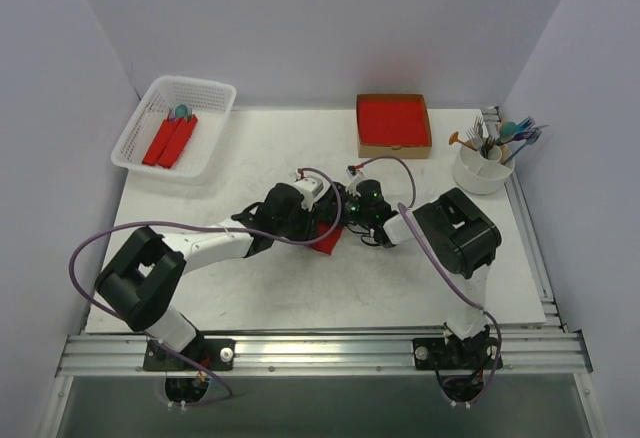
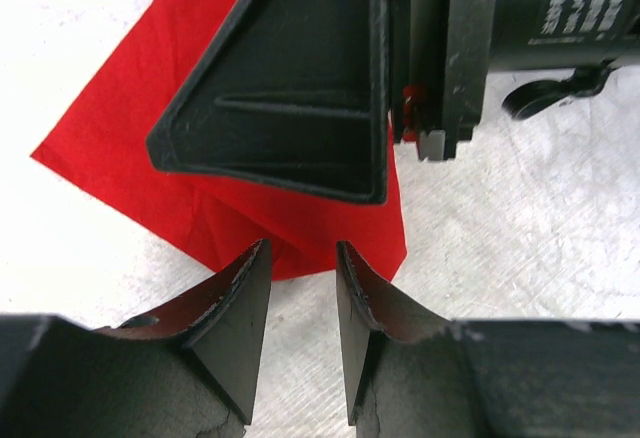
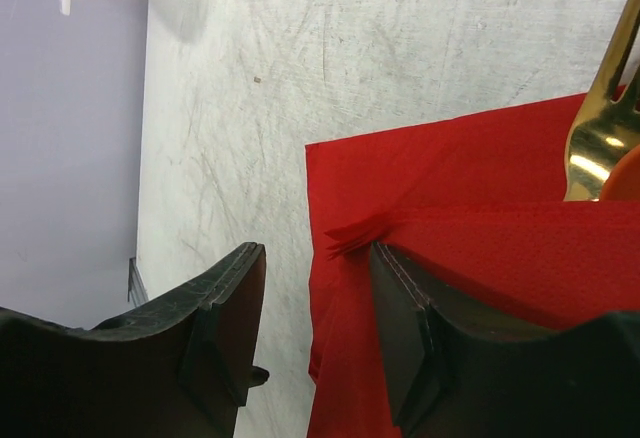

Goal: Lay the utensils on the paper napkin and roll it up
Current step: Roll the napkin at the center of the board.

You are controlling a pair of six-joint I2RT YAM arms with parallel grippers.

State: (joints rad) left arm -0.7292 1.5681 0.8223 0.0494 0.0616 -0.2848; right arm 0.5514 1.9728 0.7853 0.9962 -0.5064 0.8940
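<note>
Two robot arms meet over the middle of a scuffed white table [image 1: 250,288], wrists almost touching, to wrap cutlery in a red paper napkin [image 1: 327,241]. Well beyond the left gripper [image 2: 302,253] and off to its left stands a white basket [image 1: 218,128] holding finished red rolls [image 1: 170,141]. Beyond the right gripper [image 3: 316,258] sits a cardboard box [image 1: 395,150] of spare napkins. Further to its right a white cup [image 1: 480,176] bristles with spare utensils [image 1: 500,138]. The napkin lies flat between the two hands, and a gold fork [image 3: 598,128] rests on it ahead of the right gripper with an orange piece [image 3: 622,173] beside it, too little of which shows to name. One napkin edge is folded over toward the fork, apparently the first turn of the roll, and its loose lip sits at the tip of the right gripper's inner finger. That gripper's jaws stand apart and hold nothing. The left gripper's jaws are also parted and empty, hovering just short of the napkin's near corner, probably ready to pin or tuck it. The hands crowd each other: one right finger fills the view just ahead of the left gripper, leaving little room between them. Bare table lies open on the outer side of each hand, so the roll has free room to travel there.
</note>
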